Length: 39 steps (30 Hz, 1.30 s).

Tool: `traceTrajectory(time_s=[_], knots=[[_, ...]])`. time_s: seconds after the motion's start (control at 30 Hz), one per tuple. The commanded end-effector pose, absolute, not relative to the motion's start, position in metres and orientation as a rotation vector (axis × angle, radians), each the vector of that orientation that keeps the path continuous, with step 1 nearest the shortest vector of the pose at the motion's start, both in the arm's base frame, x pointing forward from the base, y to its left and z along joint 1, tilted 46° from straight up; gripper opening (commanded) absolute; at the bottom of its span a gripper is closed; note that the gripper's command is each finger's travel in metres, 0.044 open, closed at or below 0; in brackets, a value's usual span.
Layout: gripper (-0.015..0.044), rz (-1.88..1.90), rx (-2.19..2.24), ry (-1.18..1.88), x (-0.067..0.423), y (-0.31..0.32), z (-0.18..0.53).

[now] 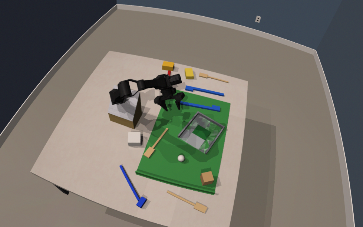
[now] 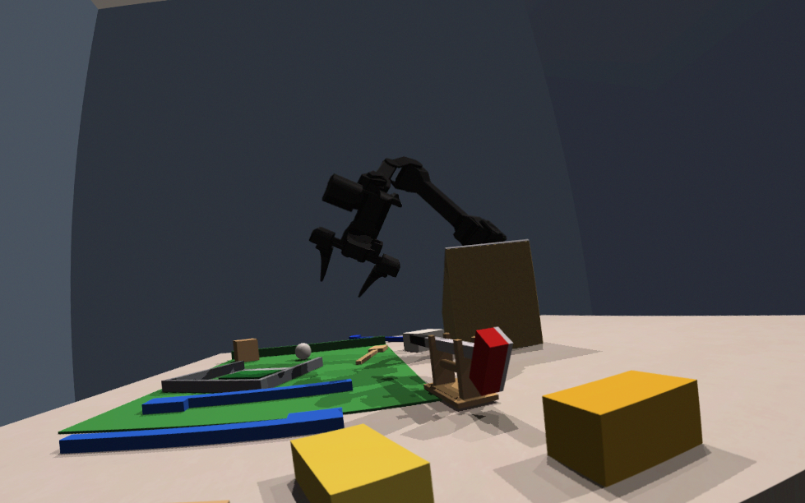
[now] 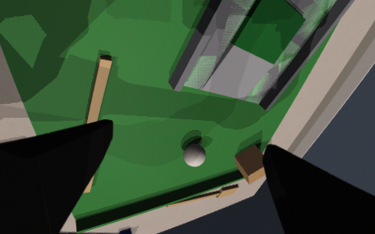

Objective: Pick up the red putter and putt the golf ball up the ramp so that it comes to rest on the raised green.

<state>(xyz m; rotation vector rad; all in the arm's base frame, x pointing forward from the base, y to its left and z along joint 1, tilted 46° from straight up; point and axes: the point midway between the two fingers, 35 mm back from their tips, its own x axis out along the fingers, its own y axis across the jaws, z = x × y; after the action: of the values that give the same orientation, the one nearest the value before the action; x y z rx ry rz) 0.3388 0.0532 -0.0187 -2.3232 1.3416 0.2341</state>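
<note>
White golf ball (image 1: 181, 158) rests on green mat (image 1: 165, 166) below the raised green (image 1: 202, 131).

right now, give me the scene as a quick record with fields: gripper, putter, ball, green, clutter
gripper: gripper open, empty, raised in the air above the mat's near end
red putter: red putter propped on a small wooden stand, off the mat, near the yellow blocks; not picked up
golf ball: golf ball white, resting on the green mat, short of the ramp
raised green: raised green inside a grey frame; nothing on it
clutter: blue putters, tan putters, yellow blocks, a brown cube, a white cube
</note>
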Motion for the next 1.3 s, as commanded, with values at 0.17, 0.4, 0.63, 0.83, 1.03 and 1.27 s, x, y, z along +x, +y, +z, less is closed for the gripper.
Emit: traceTrajectory(time_s=[0.17,0.4,0.63,0.83,1.03,1.27], knots=[[0.0440,0.577,-2.162,1.355,0.314,0.080,-0.085],[0.0440,1.025,-1.803,1.501,0.243,0.116,-0.170],[0.0440,1.099,-1.717,1.547,0.226,0.122,-0.184],[0.0440,1.098,-1.718,1.547,0.225,0.114,-0.189],[0.0440,1.098,-1.719,1.548,0.225,0.103,-0.198],[0.0440,1.097,-1.720,1.549,0.226,0.087,-0.214]])
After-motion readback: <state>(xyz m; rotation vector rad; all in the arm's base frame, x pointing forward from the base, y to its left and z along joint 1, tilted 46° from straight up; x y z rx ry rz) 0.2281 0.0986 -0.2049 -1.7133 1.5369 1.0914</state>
